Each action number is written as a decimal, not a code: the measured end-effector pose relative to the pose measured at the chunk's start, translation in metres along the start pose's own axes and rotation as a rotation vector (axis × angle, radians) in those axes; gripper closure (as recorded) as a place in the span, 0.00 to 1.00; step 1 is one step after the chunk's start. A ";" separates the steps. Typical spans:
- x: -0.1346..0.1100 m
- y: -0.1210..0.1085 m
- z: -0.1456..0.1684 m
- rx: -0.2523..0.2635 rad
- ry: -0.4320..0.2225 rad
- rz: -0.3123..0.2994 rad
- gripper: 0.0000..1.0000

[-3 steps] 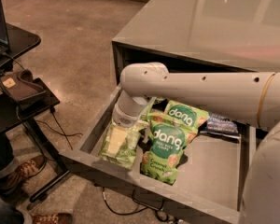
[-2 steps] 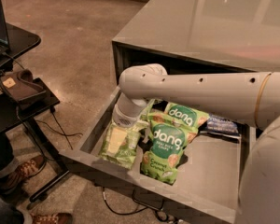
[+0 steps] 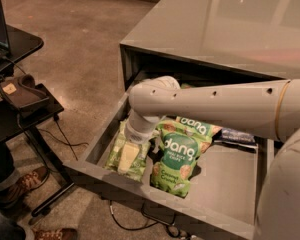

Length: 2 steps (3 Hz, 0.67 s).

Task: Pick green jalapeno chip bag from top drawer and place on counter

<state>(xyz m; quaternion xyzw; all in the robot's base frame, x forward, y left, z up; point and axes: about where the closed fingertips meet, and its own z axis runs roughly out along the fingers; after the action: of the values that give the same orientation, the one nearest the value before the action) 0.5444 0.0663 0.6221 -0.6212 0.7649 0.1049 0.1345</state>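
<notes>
Pincer [image 3: 134, 140] at green jalapeno chip bag [image 3: 123, 160], left of top drawer [image 3: 225, 186] | grip: cannot tell | next: lift straight, clear of dang bag [image 3: 179, 156].

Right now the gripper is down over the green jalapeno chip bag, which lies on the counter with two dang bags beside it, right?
Not quite. The camera view shows the green jalapeno chip bag lying in the open top drawer, not on the counter. The rest holds: the gripper is down over it, with two dang bags beside it.
</notes>
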 end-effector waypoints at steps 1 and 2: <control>0.009 0.006 0.006 0.000 0.012 0.022 0.00; 0.012 0.009 0.009 0.002 0.022 0.030 0.01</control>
<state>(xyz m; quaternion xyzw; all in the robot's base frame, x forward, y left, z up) 0.5344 0.0597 0.6090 -0.6107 0.7756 0.0993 0.1251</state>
